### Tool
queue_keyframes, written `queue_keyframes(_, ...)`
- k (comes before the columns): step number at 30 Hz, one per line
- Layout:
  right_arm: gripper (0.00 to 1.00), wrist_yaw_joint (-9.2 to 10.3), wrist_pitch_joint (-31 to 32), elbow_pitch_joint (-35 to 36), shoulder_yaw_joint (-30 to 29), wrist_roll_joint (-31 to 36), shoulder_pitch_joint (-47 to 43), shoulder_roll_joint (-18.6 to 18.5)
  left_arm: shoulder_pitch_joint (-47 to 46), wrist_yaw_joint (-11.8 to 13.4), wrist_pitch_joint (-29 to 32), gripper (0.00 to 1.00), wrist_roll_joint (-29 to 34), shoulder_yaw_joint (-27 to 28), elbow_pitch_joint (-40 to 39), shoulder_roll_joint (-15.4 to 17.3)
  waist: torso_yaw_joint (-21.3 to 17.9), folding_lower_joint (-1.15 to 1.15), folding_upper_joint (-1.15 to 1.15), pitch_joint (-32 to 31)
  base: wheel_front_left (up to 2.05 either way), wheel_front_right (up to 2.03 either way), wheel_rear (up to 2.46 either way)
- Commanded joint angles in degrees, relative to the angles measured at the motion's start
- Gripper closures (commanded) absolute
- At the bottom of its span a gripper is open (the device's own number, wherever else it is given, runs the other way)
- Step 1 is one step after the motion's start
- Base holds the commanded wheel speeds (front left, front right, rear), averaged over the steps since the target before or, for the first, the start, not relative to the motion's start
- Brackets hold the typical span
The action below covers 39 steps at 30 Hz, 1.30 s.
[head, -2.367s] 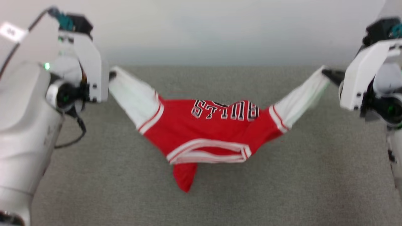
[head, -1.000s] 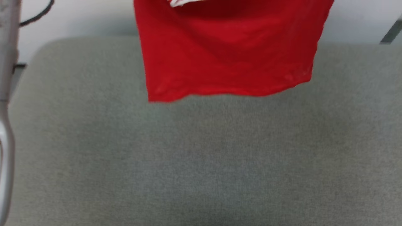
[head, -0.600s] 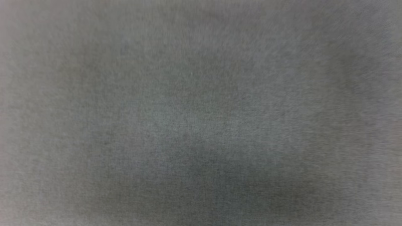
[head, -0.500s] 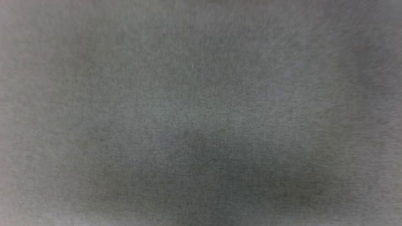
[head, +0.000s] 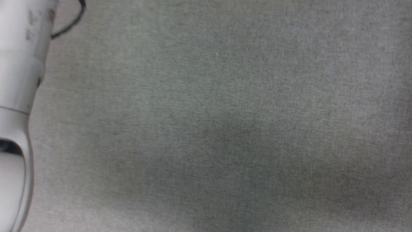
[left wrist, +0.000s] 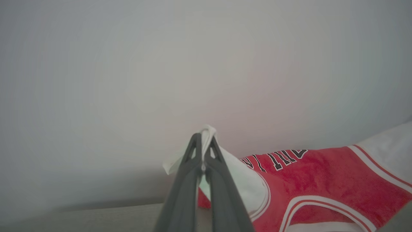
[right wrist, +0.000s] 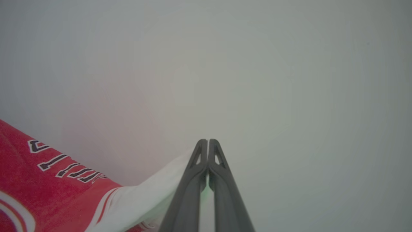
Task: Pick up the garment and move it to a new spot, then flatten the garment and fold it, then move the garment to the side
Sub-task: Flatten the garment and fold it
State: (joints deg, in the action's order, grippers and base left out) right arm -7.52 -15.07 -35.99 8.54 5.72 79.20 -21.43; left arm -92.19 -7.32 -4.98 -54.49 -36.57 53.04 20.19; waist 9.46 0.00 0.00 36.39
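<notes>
Two pinches carry it: the left gripper (left wrist: pixel 204 141) is clamped on one white end of the garment (left wrist: pixel 322 174), the right gripper (right wrist: pixel 208 145) on the other, above the grey table (head: pixel 225 112). Lower both evenly, cloth taut, so it lands flat.

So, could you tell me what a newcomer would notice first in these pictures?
The red basketball jersey with white sleeves and black BULLS lettering stands out at the lower right of the left wrist view. Its white sleeves are pinched in the left arm's shut dark fingers and the right arm's fingers. In the head view, a pale forearm at the left borders a grey fabric surface.
</notes>
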Motion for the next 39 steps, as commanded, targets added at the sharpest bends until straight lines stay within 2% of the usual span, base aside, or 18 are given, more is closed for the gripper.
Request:
queue_keyframes(1, 1.00, 0.06, 0.53, -2.52, 0.75, -3.23, -1.97, -0.64, 1.64, -0.16, 1.73, 1.00, -1.20, -1.00, 0.65, 0.79, 1.07, 0.00, 0.00, -6.35, 0.00, 0.00, 0.00)
queue_keyframes(3, 1.00, 0.06, 1.36, -4.44, 2.17, -6.90, -3.46, -1.15, 3.57, -0.17, 3.74, 1.00, -1.34, -2.91, 0.76, 0.83, 1.23, 0.00, 0.00, -9.17, 0.00, 0.00, 0.00)
queue_keyframes(7, 1.00, 0.06, 8.38, -7.43, 5.24, -17.82, -8.76, -2.34, 8.23, -0.18, 7.73, 1.00, -1.48, -7.05, 0.58, 2.10, 1.23, 0.00, 0.00, -15.06, 0.00, 0.00, 0.00)
queue_keyframes(10, 1.00, 0.06, 13.31, -6.72, 8.46, -23.59, -13.19, -5.18, 12.64, -0.17, 9.87, 1.00, -2.00, -10.15, -0.92, 3.34, 1.21, 0.00, 0.00, -19.19, 0.00, 0.00, 0.00)
queue_keyframes(16, 1.00, 0.06, 20.33, -1.74, 12.70, -34.13, -26.27, -9.55, 23.25, -0.14, 10.52, 1.00, -2.49, -14.34, -2.83, 6.89, 0.83, 0.00, 0.00, -27.22, 0.00, 0.00, 0.00)
queue_keyframes(22, 1.00, 0.06, 28.16, 4.91, 13.16, -43.26, -41.21, -13.28, 34.57, 0.40, 9.94, 1.00, -4.04, -15.68, -6.45, 10.88, 0.16, 0.00, 0.00, -33.93, 0.00, 0.00, 0.00)
queue_keyframes(25, 1.00, 0.06, 30.81, 7.46, 12.65, -45.37, -46.04, -14.70, 38.61, 1.07, 10.29, 1.00, -4.53, -16.21, -9.07, 12.45, -0.05, 0.00, 0.00, -35.43, 0.00, 0.00, 0.00)
queue_keyframes(30, 1.00, 0.06, 35.52, 14.54, 9.96, -48.16, -57.50, -17.27, 48.79, 4.95, 10.82, 1.00, -5.78, -16.79, -19.25, 18.44, -0.54, 0.00, 0.00, -38.02, 0.00, 0.00, 0.00)
queue_keyframes(39, 1.00, 0.06, 44.41, 27.56, 1.14, -48.59, -75.65, -17.10, 65.88, 16.34, 12.69, 1.00, -10.66, -16.41, -43.52, 30.97, -1.06, 0.00, 0.00, -38.41, 0.00, 0.00, 0.00)
